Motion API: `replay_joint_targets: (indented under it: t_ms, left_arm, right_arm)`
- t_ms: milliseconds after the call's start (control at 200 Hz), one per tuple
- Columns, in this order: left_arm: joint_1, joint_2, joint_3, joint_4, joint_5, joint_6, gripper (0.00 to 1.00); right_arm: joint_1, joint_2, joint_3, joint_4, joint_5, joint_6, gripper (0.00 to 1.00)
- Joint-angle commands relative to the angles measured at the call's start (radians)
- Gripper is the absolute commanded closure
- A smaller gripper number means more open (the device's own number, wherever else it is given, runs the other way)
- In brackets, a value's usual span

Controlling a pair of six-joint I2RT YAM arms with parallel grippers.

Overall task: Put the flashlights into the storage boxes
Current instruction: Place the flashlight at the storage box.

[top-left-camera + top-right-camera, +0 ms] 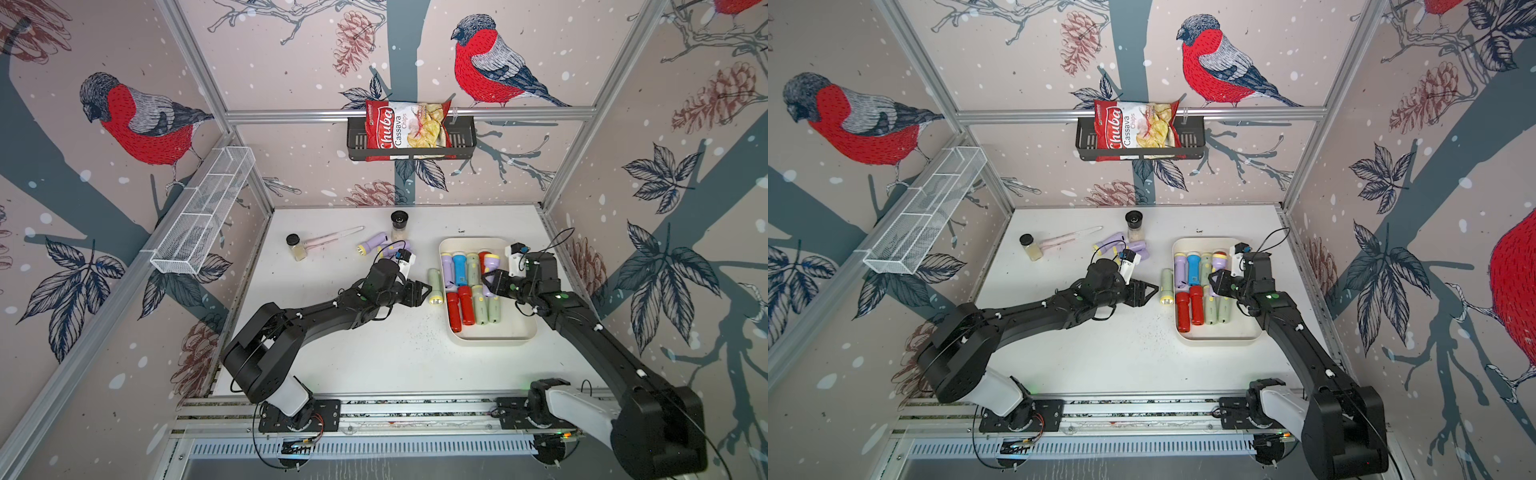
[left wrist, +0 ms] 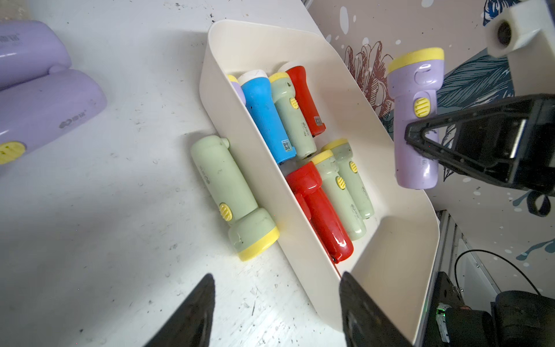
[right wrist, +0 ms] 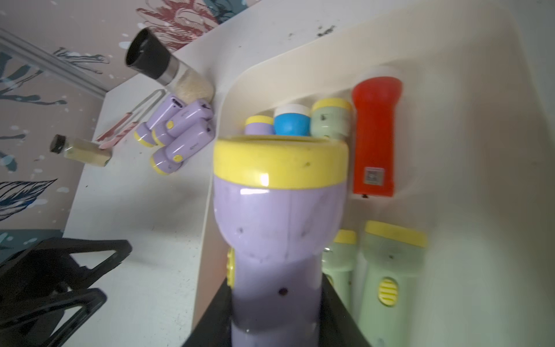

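Right gripper: clamped on the handle of a lilac flashlight, below its yellow switch. It holds the flashlight clear above the cream tray, over the rear row of stowed flashlights. Gripping the handle leaves the wide head free, which probably allows a clean release.

Orientation of the held item: seen from above, the long axis runs parallel to the flashlights already in the tray, with the yellow head toward the back wall. This alignment appears chosen so that it drops in as one more of the row. It hangs head-up, not level.

Left gripper: jaws part-spread and empty, poised near the head end of a pale green flashlight. That item lies on the table just beside the tray's outer wall, apparently touching it at the head. Its axis is parallel to that wall, with the head toward the robot (opposite to the stowed ones).

Outstanding: several lilac flashlights clustered on the table near the back.
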Motion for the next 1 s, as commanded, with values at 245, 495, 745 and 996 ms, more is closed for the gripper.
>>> replay_joint_targets:
  t_ms: [245, 495, 745, 996]
  left_arm:
    - [-0.006, 0.038, 0.043, 0.042, 0.028, 0.002, 0.36]
    - [-0.006, 0.045, 0.041, 0.03, 0.022, 0.004, 0.36]
    - [-0.006, 0.042, 0.038, 0.018, 0.013, 0.014, 0.36]
    - [-0.006, 0.048, 0.035, 0.029, 0.019, 0.008, 0.36]
  right_arm:
    - [-0.053, 0.074, 0.037, -0.16, 0.126, -0.029, 0.79]
    - [-0.058, 0.109, 0.006, -0.18, 0.175, 0.006, 0.78]
    - [-0.063, 0.172, 0.011, -0.224, 0.244, 0.022, 0.77]
    - [-0.063, 0.199, 0.013, -0.241, 0.262, 0.019, 0.76]
